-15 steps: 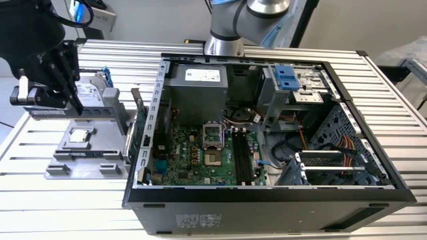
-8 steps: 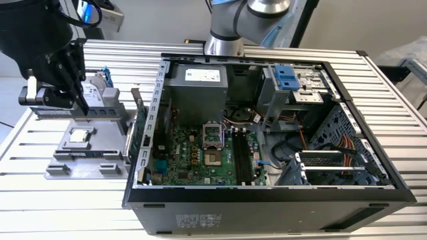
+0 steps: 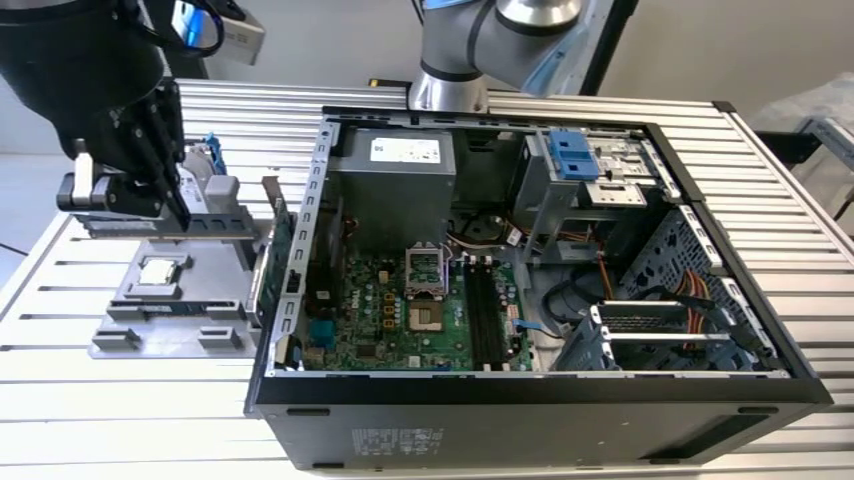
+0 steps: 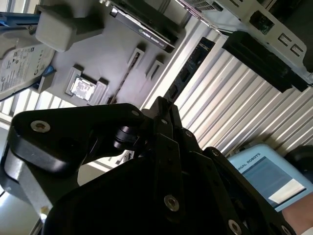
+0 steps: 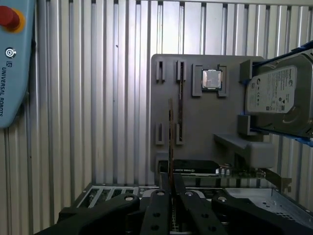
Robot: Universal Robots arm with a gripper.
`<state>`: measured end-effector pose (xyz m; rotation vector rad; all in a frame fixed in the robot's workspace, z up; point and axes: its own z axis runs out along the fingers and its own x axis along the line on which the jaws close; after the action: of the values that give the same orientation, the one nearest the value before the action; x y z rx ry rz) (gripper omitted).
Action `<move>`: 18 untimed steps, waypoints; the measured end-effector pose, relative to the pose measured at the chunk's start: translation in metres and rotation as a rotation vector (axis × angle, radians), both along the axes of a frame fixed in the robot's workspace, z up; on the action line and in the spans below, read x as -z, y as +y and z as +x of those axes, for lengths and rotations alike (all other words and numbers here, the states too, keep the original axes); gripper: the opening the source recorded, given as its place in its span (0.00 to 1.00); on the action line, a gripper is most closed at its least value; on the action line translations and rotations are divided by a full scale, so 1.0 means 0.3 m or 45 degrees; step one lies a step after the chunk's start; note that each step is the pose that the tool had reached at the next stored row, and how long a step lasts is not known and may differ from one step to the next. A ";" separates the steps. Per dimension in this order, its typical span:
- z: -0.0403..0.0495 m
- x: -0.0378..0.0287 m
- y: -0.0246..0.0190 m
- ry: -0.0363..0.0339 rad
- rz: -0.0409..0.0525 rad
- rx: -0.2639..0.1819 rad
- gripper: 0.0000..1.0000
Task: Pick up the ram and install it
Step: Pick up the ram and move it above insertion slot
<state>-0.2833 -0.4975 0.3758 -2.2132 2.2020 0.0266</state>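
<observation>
One ram (image 5: 170, 142) edge-on, seemingly pinched in gripper (image 5: 170, 187), above grey tray (image 5: 200, 122)

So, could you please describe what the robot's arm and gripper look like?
The arm is silver-grey metal with a light blue joint cap. The gripper is matt black, built of angular linked fingers fastened with small round screws. In the exterior view a black cable loops beside its bulky black wrist.

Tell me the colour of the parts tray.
Grey; the tray shows best in the first wrist view, behind the ram in the tool.
</observation>
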 end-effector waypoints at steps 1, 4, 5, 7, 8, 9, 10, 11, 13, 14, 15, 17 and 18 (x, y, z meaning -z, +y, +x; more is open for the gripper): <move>0.004 0.000 0.000 0.0000 0.000 0.000 0.00; 0.018 0.000 0.000 -0.0001 0.000 0.000 0.00; 0.022 0.000 0.000 -0.0001 0.000 0.000 0.00; 0.031 0.000 0.000 -0.0001 0.000 0.000 0.00; 0.035 0.000 0.000 -0.0001 0.000 0.000 0.00; 0.040 0.000 0.000 0.0000 0.000 0.000 0.00; 0.044 0.000 0.000 0.0000 0.000 0.000 0.00; 0.049 0.000 0.000 -0.0001 0.000 0.000 0.00; 0.058 0.000 0.000 0.0000 0.000 0.000 0.00; 0.063 0.000 0.000 -0.0001 0.000 0.000 0.00; 0.067 0.000 0.000 -0.0001 0.000 0.000 0.00; 0.076 0.000 0.000 0.0000 0.000 0.000 0.00; 0.080 0.000 0.000 0.0000 0.000 0.000 0.00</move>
<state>-0.2592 -0.4974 0.3758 -2.2131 2.2020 0.0266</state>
